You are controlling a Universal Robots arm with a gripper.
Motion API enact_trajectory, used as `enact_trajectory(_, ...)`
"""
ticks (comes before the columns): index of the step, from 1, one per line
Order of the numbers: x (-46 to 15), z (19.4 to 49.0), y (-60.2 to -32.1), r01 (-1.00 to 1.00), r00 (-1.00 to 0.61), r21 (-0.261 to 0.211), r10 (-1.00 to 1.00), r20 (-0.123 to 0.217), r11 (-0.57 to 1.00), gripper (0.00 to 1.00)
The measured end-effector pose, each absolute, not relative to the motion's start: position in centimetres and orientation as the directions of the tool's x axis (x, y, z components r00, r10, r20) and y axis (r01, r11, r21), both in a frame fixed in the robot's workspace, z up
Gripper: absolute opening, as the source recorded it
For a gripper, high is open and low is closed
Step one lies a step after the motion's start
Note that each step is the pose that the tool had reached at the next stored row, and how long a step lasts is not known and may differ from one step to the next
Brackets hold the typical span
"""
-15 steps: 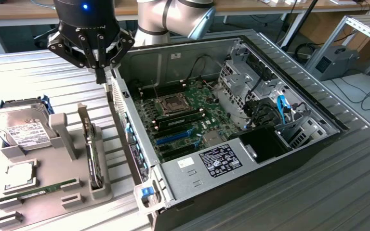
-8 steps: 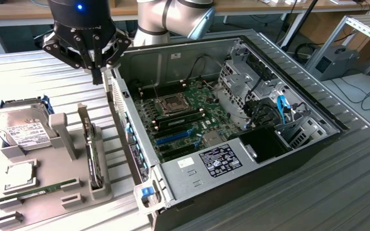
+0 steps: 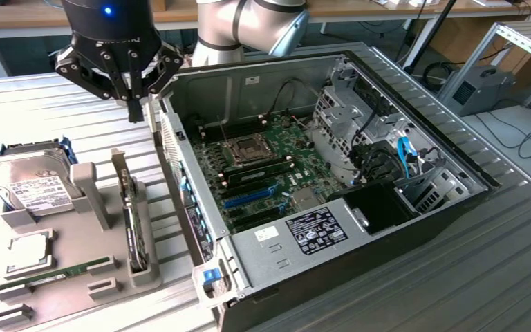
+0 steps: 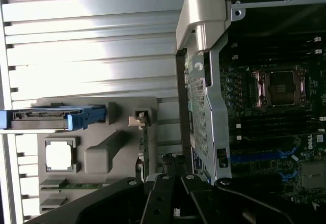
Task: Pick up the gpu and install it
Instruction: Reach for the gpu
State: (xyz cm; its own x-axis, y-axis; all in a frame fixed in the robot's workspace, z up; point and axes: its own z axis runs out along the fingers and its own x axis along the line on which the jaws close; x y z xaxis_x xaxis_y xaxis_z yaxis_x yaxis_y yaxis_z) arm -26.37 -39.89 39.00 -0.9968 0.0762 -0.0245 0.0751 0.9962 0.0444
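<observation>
One gripper (image 3: 135, 111) hovers, fingers together, nothing held. In grey holder (image 3: 88, 190), gpu (image 3: 135, 228) stands on edge, 6 o'clock of gripper in ext. view, apart.

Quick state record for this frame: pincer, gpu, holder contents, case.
pincer: shut, empty, raised above the table, at the exterior view's left of the case
gpu: standing on edge in the grey holder, untouched
also in holder: hard drive, CPU, RAM stick
case: open, motherboard exposed
task state: gpu not yet picked up
</observation>
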Motion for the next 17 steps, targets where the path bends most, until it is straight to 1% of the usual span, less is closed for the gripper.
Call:
enact_trajectory(11, -26.67, 38.99, -39.9, 0.075, -0.997, 0.044, 0.076, -0.024, 0.996, 0.11)
enact_trajectory(17, -26.69, 38.97, -40.41, 0.075, -0.997, 0.044, 0.076, -0.024, 0.996, 0.11)
